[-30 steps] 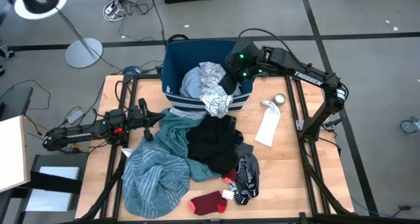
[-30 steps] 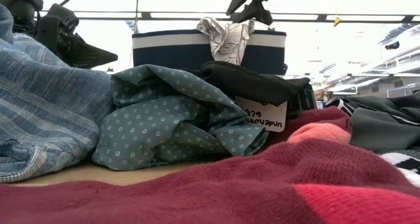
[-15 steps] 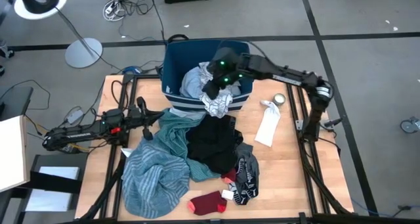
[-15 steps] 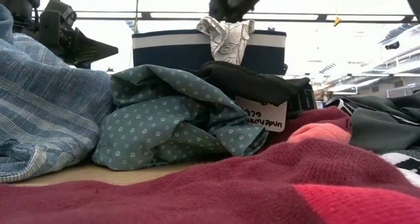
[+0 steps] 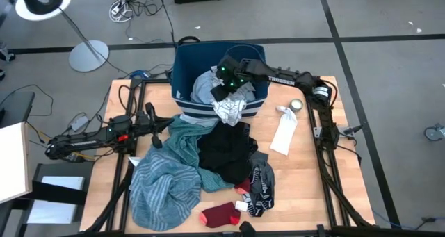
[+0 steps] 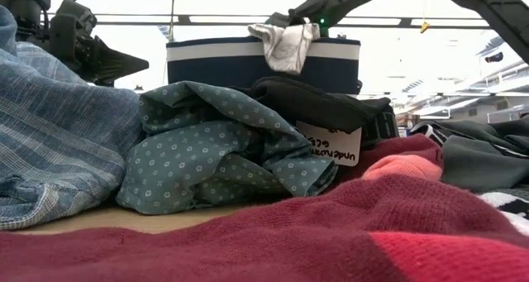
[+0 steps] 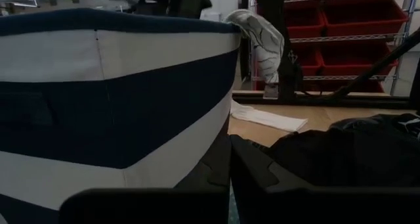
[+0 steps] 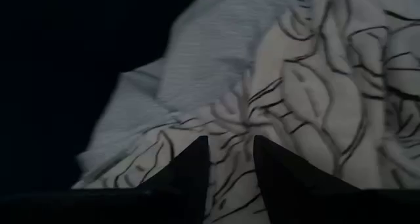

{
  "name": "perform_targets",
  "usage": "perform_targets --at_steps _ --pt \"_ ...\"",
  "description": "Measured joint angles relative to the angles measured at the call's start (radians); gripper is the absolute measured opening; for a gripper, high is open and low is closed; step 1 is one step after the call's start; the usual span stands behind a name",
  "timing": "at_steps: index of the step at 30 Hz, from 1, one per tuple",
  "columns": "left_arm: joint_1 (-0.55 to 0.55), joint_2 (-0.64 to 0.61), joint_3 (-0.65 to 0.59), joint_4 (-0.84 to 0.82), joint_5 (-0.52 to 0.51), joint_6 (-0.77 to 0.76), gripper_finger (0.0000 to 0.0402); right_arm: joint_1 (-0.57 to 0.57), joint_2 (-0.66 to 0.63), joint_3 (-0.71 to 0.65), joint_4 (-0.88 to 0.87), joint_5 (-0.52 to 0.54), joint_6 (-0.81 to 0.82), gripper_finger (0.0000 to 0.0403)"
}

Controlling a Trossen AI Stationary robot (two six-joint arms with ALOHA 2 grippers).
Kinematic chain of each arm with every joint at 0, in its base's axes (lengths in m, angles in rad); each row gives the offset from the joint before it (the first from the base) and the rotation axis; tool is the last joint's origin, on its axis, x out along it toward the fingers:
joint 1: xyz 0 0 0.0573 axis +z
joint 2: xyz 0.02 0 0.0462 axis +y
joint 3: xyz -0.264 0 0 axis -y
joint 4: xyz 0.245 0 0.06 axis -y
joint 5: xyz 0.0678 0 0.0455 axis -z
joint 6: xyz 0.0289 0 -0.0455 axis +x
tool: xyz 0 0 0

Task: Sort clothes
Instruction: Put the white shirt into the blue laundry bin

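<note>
Leaf-veined white patterned garment over bin rim

left arm low, pincer parked shut | right arm stretched out, pincer slightly parted

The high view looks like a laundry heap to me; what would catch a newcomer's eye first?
First, the heap of clothes on the wooden table: a teal striped garment at the left, a black garment beside it, and a red sock at the near edge. Next, the right gripper reaching into the navy blue bin, its fingers over the white leaf-patterned garment draped across the bin's rim.
</note>
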Motion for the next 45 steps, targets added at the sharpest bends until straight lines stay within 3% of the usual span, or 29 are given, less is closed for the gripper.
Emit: perform_targets --at_steps 7,18,29,38,45 --pt "0.000 0.000 0.000 -0.003 0.000 0.000 0.0012 -0.007 -0.014 -0.002 -0.014 0.063 -0.027 0.0121" --pt "0.000 0.000 0.000 -0.003 -0.001 0.000 0.0012 -0.002 -0.231 -0.001 0.117 0.076 -0.041 0.0121" --pt "0.000 0.000 0.000 -0.003 -0.001 -0.003 0.0012 0.069 -0.413 0.000 0.044 0.170 -0.138 0.0121" --pt "0.000 0.000 0.000 -0.003 -0.001 -0.004 0.0012 0.254 -0.485 0.000 -0.225 0.483 -0.100 0.0121" --pt "0.000 0.000 0.000 -0.002 0.000 -0.004 0.0012 0.428 -0.503 0.000 -0.479 0.708 0.086 0.0121"
